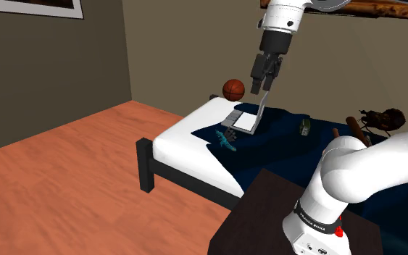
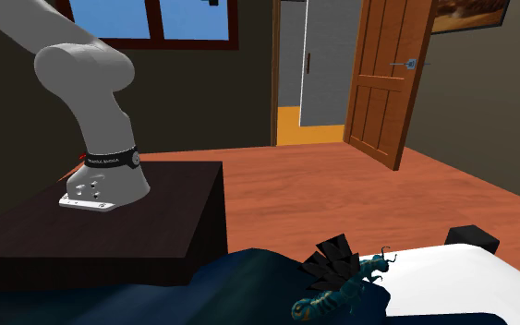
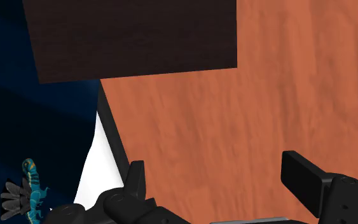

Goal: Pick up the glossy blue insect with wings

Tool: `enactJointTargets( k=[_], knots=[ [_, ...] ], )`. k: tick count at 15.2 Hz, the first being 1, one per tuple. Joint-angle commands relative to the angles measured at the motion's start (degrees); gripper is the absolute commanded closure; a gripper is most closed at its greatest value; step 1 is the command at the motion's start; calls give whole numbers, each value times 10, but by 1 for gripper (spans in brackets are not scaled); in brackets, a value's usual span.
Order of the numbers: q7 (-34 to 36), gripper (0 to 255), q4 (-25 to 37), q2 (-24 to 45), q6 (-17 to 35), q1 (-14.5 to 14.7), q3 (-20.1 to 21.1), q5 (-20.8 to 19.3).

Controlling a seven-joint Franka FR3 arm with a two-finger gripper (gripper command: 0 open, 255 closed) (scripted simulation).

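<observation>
The blue insect [image 1: 226,140] lies on the bed's dark blue blanket near the white mattress edge. It is glossy teal-blue with orange marks and dark fanned wings [image 2: 341,282]. My gripper [image 1: 264,85] hangs high above the bed, well above the insect and off to the side of it. In the wrist view the two black fingers [image 3: 136,179] stand wide apart with only the wooden floor between them, so the gripper [image 3: 219,181] is open and holds nothing. There the insect [image 3: 28,192] sits far to one side of the fingers, on the blanket.
A bed [image 1: 188,134] with a dark frame carries a basketball [image 1: 233,89], a white open laptop-like object [image 1: 244,119], a dark can [image 1: 305,127] and a brown beetle figure [image 1: 383,118]. My dark stand [image 2: 110,235] adjoins the bed. A wooden door [image 2: 387,74] stands open beyond the orange floor.
</observation>
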Motion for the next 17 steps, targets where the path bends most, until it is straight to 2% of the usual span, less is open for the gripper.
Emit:
enactJointTargets(
  k=[1,9,17],
  knots=[
    [0,0,0,0,0,0,0,0],
    [-88,0,-89,37,128,-17,-56,-57],
    [-168,0,-130,129,269,-35,-116,-104]
  ],
)
